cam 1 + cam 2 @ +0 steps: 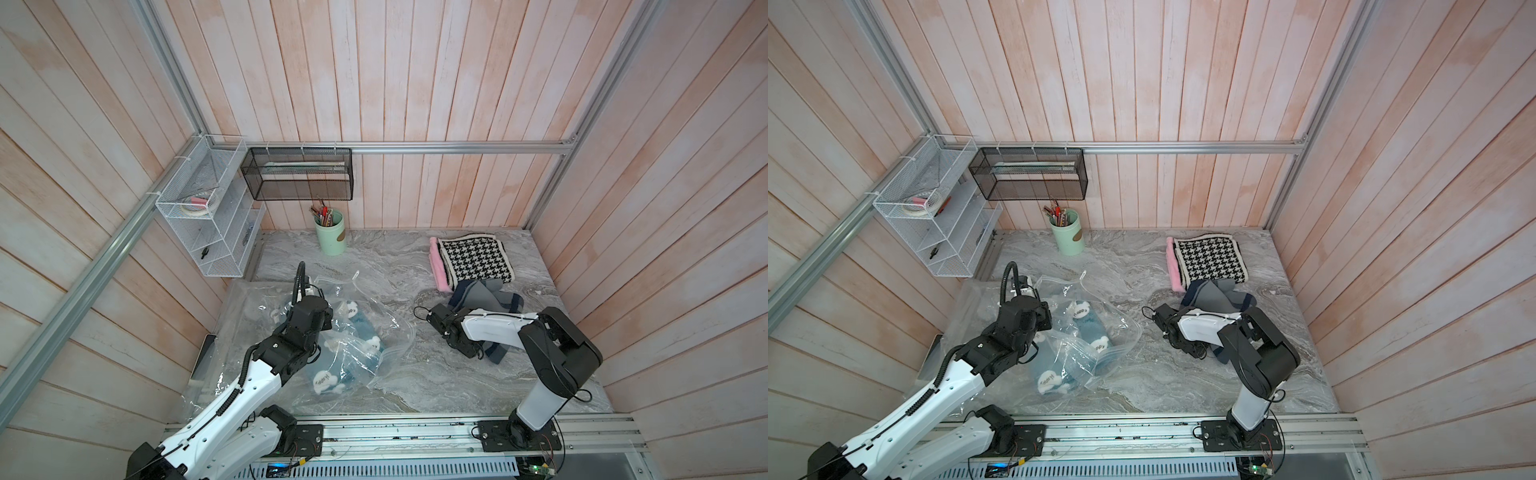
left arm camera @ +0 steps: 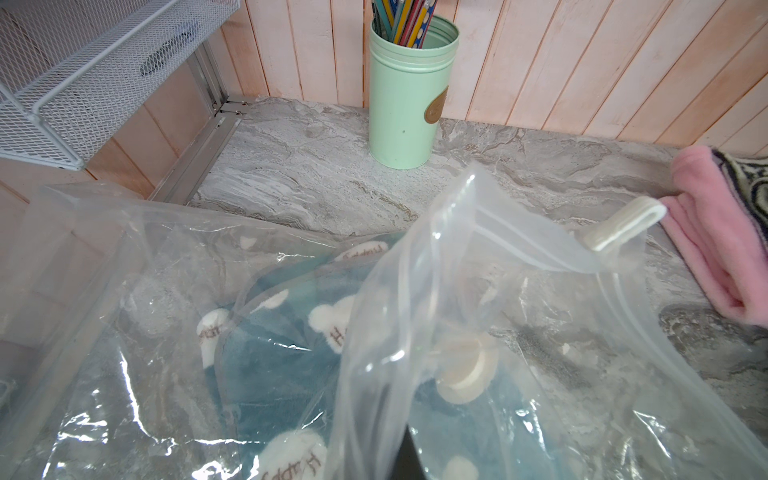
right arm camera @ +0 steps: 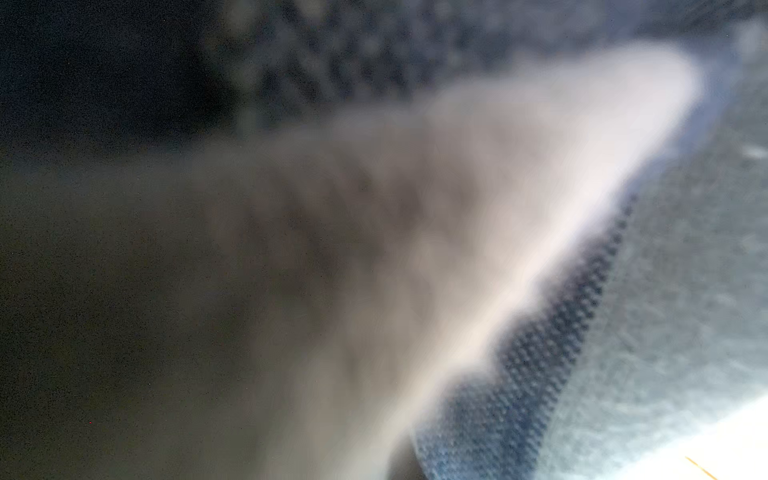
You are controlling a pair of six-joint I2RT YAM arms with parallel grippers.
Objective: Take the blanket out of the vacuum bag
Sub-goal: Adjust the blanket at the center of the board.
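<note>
The vacuum bag [image 1: 390, 332] [image 1: 1121, 328], a large crinkled clear plastic bag, lies on the left half of the marble table. A teal blanket [image 1: 360, 328] [image 1: 1090, 330] [image 2: 270, 374] with white cloud patches lies inside it. My left gripper [image 1: 330, 318] [image 1: 1047, 319] [image 2: 405, 461] is shut on a raised fold of the bag [image 2: 498, 249] by its zip edge, beside the round white valve cap [image 2: 465, 374]. My right gripper [image 1: 473, 351] [image 1: 1196, 351] [image 3: 395, 469] is shut on a rumpled grey and navy cloth [image 1: 486, 299] [image 1: 1217, 297] [image 3: 519, 395] outside the bag; that cloth fills the right wrist view in a blur.
A green cup of pencils [image 1: 331, 232] [image 2: 409, 104] stands at the back. A houndstooth textile [image 1: 476, 259] lies folded on a pink one [image 1: 439, 266] [image 2: 715, 232] at the back right. A white wire rack [image 1: 208, 224] and a black mesh basket [image 1: 299, 174] hang on the left and back walls.
</note>
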